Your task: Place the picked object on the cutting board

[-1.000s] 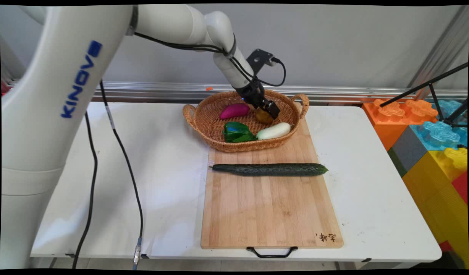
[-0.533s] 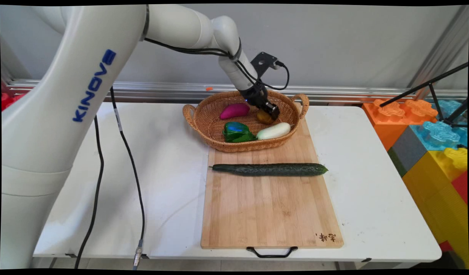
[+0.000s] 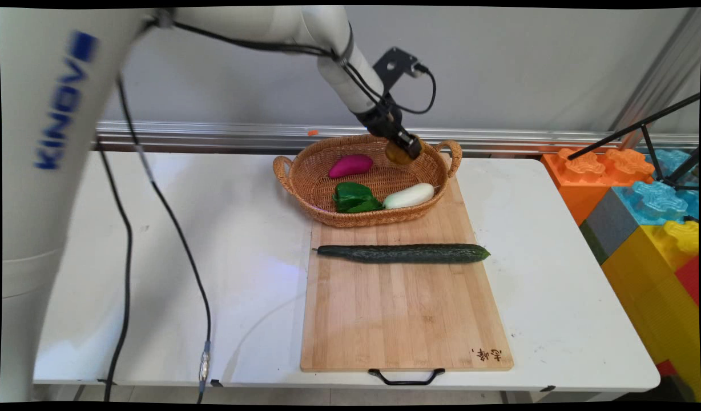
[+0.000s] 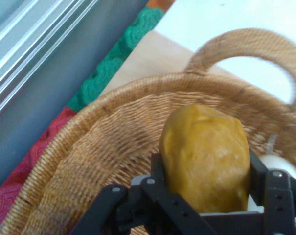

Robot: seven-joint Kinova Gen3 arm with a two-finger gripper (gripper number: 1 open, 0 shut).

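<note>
gripper [image 3: 406, 149] clamped on the potato [image 3: 397, 154] has risen since a second ago, lifting it off the basket [image 3: 316, 182] floor to rim height above purple eggplant [image 3: 350, 165], pepper [image 3: 355, 197], white eggplant [image 3: 409, 196]

White arm [image 3: 339, 80], black cables [image 3: 173, 228]

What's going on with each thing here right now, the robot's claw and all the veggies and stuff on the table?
gripper: jaws shut on the potato, raised above the basket.
potato: held in the air, clear of the basket floor.
wicker basket: upright, its near part resting on the cutting board.
purple eggplant: lying in the basket.
green pepper: lying in the basket.
white eggplant: lying in the basket.
cucumber: lying flat across the cutting board.
cutting board: flat on the table.
</note>
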